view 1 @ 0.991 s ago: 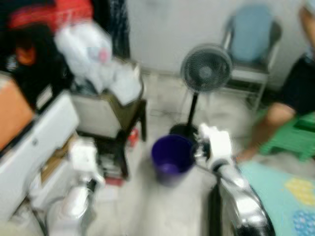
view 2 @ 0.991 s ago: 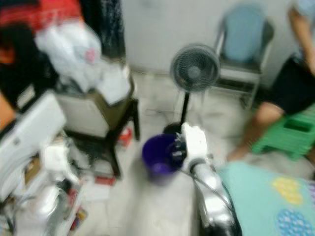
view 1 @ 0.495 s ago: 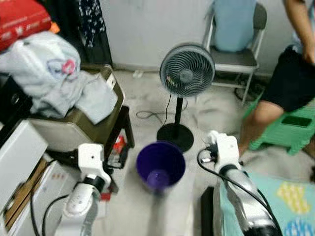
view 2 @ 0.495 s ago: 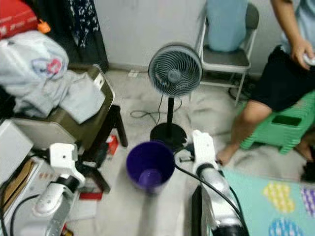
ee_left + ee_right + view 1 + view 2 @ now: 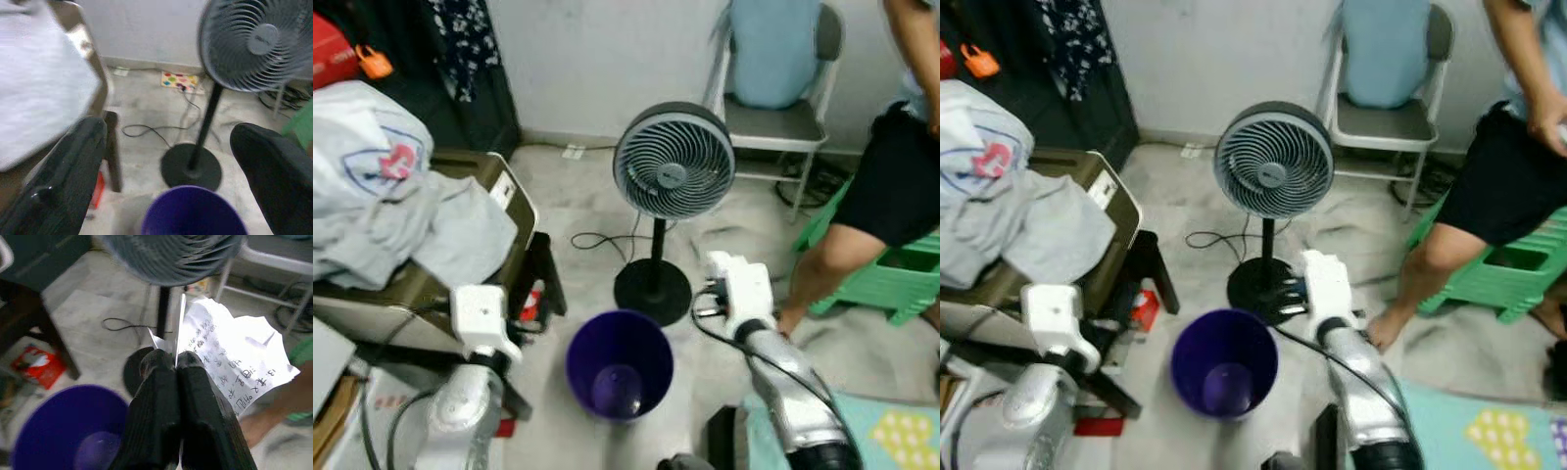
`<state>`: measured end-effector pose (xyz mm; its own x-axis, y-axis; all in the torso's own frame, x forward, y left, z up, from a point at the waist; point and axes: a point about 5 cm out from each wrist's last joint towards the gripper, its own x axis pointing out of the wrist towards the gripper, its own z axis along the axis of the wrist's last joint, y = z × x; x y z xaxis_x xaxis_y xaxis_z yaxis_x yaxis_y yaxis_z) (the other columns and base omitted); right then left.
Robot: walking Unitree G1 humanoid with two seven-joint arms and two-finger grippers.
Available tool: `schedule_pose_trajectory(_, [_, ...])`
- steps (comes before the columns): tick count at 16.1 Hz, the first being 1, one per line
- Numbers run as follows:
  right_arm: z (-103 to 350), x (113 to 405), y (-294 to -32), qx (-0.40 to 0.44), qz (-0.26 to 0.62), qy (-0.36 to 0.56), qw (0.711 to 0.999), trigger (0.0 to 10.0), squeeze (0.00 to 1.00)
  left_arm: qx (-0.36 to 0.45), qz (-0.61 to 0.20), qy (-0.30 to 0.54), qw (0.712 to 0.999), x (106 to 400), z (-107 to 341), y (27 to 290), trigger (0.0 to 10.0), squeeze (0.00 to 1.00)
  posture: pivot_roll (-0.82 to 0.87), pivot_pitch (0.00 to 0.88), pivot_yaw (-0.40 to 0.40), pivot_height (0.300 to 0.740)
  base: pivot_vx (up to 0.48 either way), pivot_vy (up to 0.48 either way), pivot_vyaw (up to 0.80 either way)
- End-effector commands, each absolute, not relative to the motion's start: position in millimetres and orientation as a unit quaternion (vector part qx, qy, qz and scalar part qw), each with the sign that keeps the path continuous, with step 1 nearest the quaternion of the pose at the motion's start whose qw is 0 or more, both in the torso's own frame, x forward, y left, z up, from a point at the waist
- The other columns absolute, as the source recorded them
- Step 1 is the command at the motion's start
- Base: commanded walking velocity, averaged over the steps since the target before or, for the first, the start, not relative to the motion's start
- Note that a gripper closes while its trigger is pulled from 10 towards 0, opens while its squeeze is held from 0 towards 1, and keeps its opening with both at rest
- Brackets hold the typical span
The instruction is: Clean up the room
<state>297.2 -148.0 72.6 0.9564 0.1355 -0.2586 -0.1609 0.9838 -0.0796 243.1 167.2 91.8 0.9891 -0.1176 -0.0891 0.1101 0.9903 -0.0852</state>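
Note:
A purple bin [image 5: 619, 364] stands open on the floor between my two arms, with nothing visible in it. My right gripper [image 5: 175, 361] is shut on a crumpled white sheet of paper [image 5: 230, 357] with handwriting on it. It is held above the floor just right of the bin [image 5: 73, 431], near the fan's base. The right wrist [image 5: 739, 289] is at the bin's right. My left gripper [image 5: 168, 132] is open with nothing between its fingers, and looks over the bin [image 5: 193, 213] toward the fan. The left wrist [image 5: 481, 318] is at the bin's left.
A standing fan [image 5: 674, 162] rises right behind the bin, its cable [image 5: 597, 240] loose on the floor. A box piled with clothes [image 5: 401, 211] is at the left, a red packet [image 5: 530, 299] under it. A person [image 5: 901, 166] sits on a green stool [image 5: 891, 284] at the right.
The camera has swung and steadied, so the blur is gone and the bin and fan sit lower and nearer the middle. Both arms hold much the same pose beside the bin.

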Motion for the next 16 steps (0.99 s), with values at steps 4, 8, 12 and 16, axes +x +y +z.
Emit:
schedule_pose_trajectory(4, [68.4, 295.7, -145.6, -0.041, 0.068, 0.138, 0.987, 10.0, 0.00, -0.023, -0.039, 0.059, 0.997, 243.3, 89.5, 176.6, 10.0, 0.00, -0.13, 0.114, -0.004, 0.740, 0.000, 0.000, 0.00])
schedule_pose_trajectory(8, [69.1, 296.2, -142.5, -0.042, 0.078, 0.136, 0.987, 10.0, 0.00, -0.010, -0.016, 0.065, 0.998, 243.0, 88.0, 187.4, 10.0, 0.00, -0.13, 0.114, -0.004, 0.740, 0.000, 0.000, 0.00])
schedule_pose_trajectory(12, [74.0, 297.5, -132.4, -0.039, 0.095, 0.122, 0.987, 10.0, 0.00, -0.013, -0.006, 0.068, 0.998, 242.3, 87.5, 191.5, 10.0, 0.00, -0.12, 0.113, -0.007, 0.740, 0.000, 0.000, 0.00])
schedule_pose_trajectory(16, [74.5, 297.8, -133.0, -0.042, 0.089, 0.121, 0.988, 10.0, 0.00, -0.014, -0.006, 0.068, 0.998, 242.4, 87.6, 190.8, 10.0, 0.00, -0.12, 0.113, -0.007, 0.740, 0.000, 0.000, 0.00])
